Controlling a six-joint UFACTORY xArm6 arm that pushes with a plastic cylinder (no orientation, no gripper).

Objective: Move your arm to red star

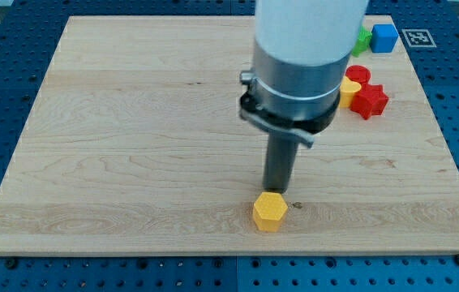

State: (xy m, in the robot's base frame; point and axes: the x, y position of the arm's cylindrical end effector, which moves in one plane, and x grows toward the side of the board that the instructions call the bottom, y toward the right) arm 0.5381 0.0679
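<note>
The red star lies on the wooden board at the view's upper right. My tip is near the board's bottom centre, well to the left of and below the star. It stands just above and touching or nearly touching a yellow hexagonal block. The arm's white and grey body rises over the tip and hides part of the board behind it.
A red round block and a yellow block, partly hidden by the arm, sit right beside the star. A green block and a blue cube lie at the top right corner.
</note>
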